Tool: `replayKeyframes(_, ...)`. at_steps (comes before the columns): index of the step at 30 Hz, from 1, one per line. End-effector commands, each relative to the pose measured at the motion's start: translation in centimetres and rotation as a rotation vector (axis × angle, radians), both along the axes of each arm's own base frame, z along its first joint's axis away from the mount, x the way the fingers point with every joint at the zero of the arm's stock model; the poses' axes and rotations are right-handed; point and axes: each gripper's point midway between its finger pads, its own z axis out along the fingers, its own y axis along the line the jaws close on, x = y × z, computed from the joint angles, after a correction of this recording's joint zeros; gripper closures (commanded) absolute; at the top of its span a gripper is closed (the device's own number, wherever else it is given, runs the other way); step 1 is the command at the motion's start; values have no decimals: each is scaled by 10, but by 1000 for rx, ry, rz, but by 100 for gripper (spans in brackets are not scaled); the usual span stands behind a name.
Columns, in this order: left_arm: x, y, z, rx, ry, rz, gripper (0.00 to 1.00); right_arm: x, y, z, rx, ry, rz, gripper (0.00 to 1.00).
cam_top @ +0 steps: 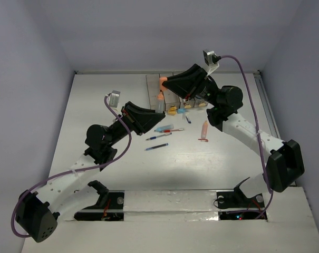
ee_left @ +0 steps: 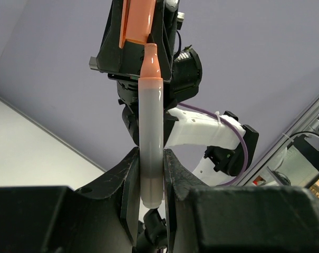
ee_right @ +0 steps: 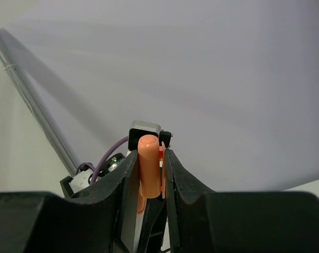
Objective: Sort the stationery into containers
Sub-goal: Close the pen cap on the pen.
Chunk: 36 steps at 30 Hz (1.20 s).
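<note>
While your left pincer (ee_left: 151,179) pinches an orange-tipped marker (ee_left: 150,116) and your right pincer (ee_right: 151,179) grips its orange cap (ee_right: 147,153), both above the containers (cam_top: 153,89), several pens (cam_top: 158,138) lie loose on the worktop (cam_top: 201,163). Sorting appears well short of finished.

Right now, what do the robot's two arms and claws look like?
The left arm and right arm have white links between bulky black joints. A purple cable loops along it to a small silver camera box at the wrist. The left gripper and right gripper are black wedges with two black fingers.

Uncapped orange marker (ee_left: 150,132) upright, cap (ee_right: 148,166) just above its tip
</note>
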Motion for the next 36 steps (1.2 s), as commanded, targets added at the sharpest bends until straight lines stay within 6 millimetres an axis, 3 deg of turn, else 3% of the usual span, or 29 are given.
replayKeyframes(1, -11, 5, 19, -50, -70, -17, 100, -15, -10, 33, 88, -86, -12, 99)
replayKeyframes(12, -10, 5, 21, -45, -76, -11, 100, -17, -13, 40, 114, -86, -12, 99)
replayKeyframes(24, -9, 5, 23, -42, -78, -7, 100, -20, -3, 31, 80, -76, 22, 99)
replayKeyframes(36, -7, 9, 33, -42, -110, 35, 100, -25, 3, 7, 42, -34, 37, 99)
